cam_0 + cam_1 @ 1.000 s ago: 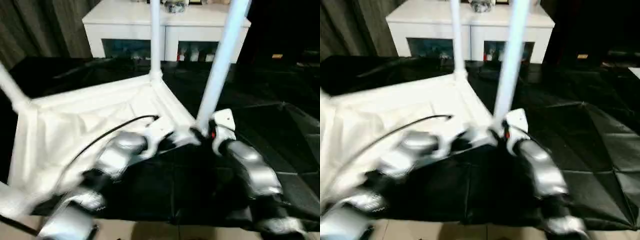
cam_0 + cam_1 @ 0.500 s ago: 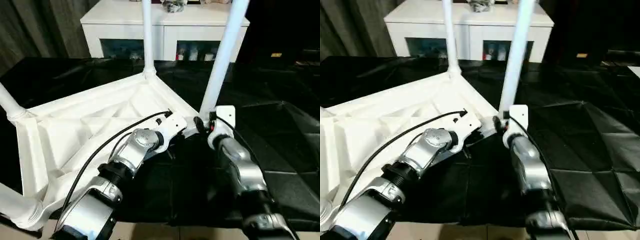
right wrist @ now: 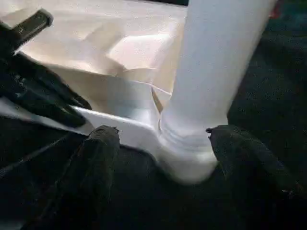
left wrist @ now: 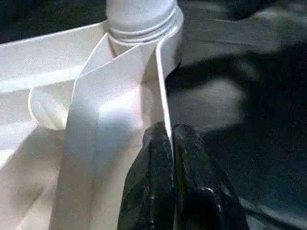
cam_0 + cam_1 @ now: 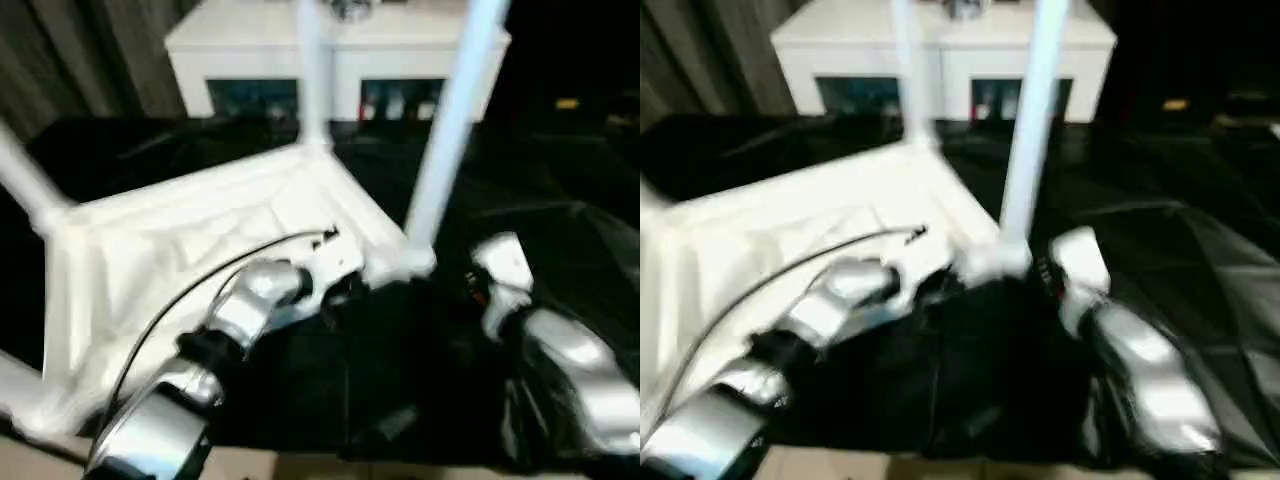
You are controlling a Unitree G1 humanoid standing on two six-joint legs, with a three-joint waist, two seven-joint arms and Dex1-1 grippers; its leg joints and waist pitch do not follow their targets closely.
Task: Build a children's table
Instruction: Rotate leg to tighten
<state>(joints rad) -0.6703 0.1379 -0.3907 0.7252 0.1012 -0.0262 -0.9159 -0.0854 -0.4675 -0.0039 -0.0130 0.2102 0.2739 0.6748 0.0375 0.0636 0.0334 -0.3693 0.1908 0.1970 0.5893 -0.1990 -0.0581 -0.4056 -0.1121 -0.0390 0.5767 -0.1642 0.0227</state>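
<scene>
The white children's table (image 5: 180,250) lies upside down on a black sheet, ribbed underside up, with its legs standing in the corner sockets. My left gripper (image 4: 171,139) is shut on the thin rim wall (image 4: 163,81) just beside the near right corner socket (image 3: 187,158). The near right leg (image 5: 445,130) rises from that socket. My right gripper (image 3: 163,139) is open, one finger (image 3: 98,158) on each side of the socket and a little short of it, touching nothing. Another leg (image 5: 312,70) stands at the far corner and a third (image 5: 25,175) at the left.
A white low cabinet (image 5: 330,50) with dark glass openings stands behind the table. The black sheet (image 5: 560,200) covers the work table to the right and in front. A black cable runs along my left forearm (image 5: 200,290).
My right gripper has drawn back from the base of the near right leg, towards me and to the right. The left gripper keeps its hold on the rim. The view itself has shifted.
</scene>
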